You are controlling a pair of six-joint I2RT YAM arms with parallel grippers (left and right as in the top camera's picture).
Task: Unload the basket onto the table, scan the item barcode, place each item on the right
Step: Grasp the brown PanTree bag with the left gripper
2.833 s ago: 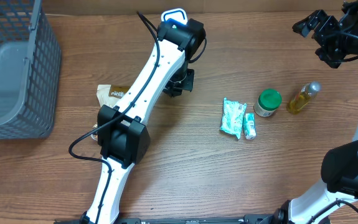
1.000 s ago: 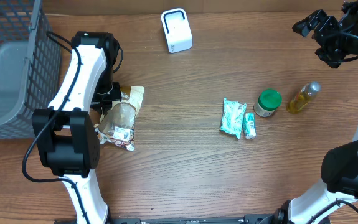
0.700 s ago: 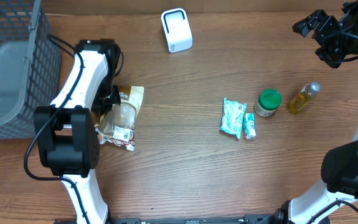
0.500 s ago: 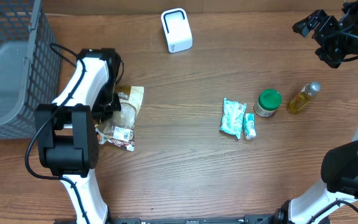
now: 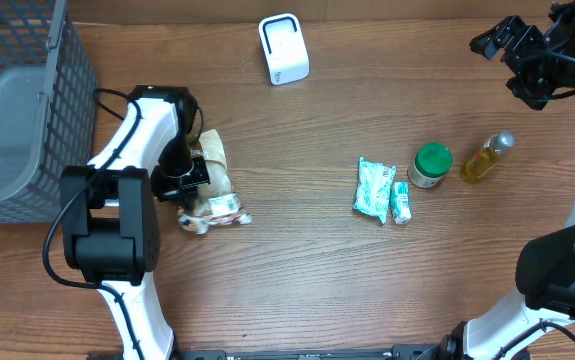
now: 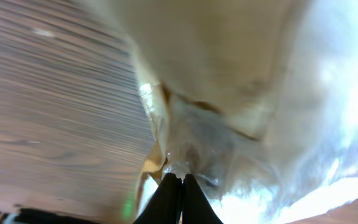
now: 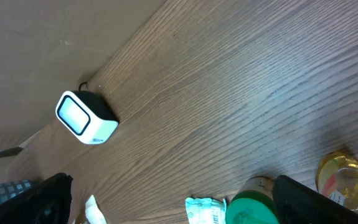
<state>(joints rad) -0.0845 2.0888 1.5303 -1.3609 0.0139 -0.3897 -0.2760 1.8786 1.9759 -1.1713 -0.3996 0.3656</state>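
The item, a crumpled brown-and-clear snack bag [image 5: 214, 180] with a white label at its lower end, is at the left of the table. My left gripper [image 5: 183, 178] is shut and presses against its left side. In the left wrist view the black fingertips [image 6: 182, 184] push against the clear plastic and the bag [image 6: 241, 93] fills the middle and right of the picture. The white barcode scanner [image 5: 284, 48] stands at the back centre, well apart from the bag, and shows as the scanner [image 7: 85, 117] in the right wrist view. My right gripper [image 5: 527, 55] hangs open and empty at the far right, high over the table.
A grey wire basket [image 5: 17, 110] stands at the far left. Mid-right lie two teal packets [image 5: 375, 189], a green-lidded jar [image 5: 430, 165] and a small oil bottle [image 5: 488, 157]. The jar [image 7: 253, 208] and bottle [image 7: 343, 180] appear below the right gripper.
The left gripper has moved down and left to the bag and pressed against its side. The bag has bunched up and its labelled end has swung right. The right arm has not moved.
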